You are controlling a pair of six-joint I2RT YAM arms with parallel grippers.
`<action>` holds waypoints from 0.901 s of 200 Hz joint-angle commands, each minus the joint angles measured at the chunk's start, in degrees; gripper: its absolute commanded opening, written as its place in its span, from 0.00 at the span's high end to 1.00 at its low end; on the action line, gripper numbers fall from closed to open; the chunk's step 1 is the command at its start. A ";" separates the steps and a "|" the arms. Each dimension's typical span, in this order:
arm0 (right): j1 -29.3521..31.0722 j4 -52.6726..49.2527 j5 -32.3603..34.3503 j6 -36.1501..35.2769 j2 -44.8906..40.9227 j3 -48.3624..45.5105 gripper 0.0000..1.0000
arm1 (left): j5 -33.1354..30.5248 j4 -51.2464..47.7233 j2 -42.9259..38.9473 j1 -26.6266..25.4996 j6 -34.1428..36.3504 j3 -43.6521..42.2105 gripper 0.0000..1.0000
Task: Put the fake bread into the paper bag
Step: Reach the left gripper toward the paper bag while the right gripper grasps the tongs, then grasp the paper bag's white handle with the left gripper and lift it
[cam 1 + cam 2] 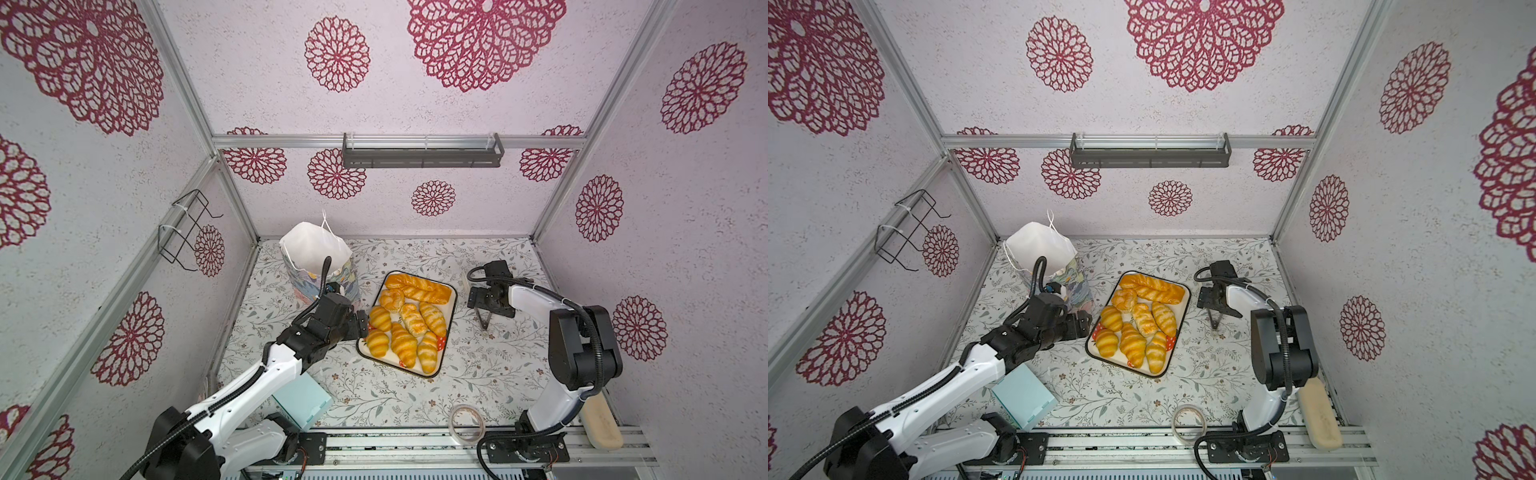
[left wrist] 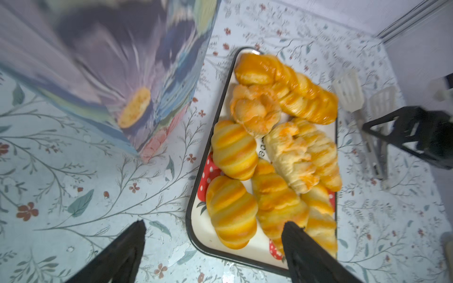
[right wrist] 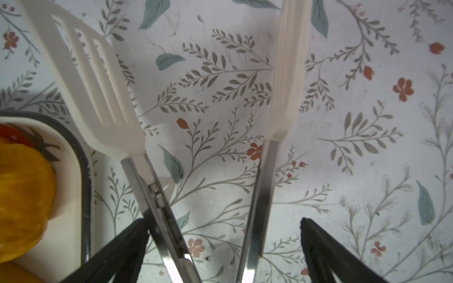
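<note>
All the bread (image 1: 403,345) I can see is heaped on the tray (image 2: 198,227) at the middle of the worktop (image 1: 415,399), with the long loaf across its 12 o'clock end. The bag (image 1: 309,245) stands upright at the tray's 10 o'clock, mouth open, close to the tray but not touching it. My left tool (image 2: 213,223) hangs at the tray's 9 o'clock edge. Its fingers are spread wide with nothing between them, one over the worktop and the other over a croissant. My right tool (image 3: 222,219) is at the tray's 3 o'clock, also spread wide, astride the steel arms of the tongs (image 3: 262,183). One finger is right against an arm and the other stands clear, so nothing is clamped.
</note>
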 commanded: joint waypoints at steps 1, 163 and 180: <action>0.23 -0.11 -1.39 -1.33 0.90 1.70 0.01 | -2.01 -3.60 -2.73 -0.36 0.07 1.79 0.09; 0.71 -0.53 -1.88 -2.67 5.34 2.57 0.15 | -5.53 -11.02 -7.17 -0.27 -0.32 8.42 0.05; 0.70 -0.62 -1.96 -2.58 5.83 2.57 0.15 | -6.76 -13.02 -6.99 -0.25 -0.53 10.48 0.05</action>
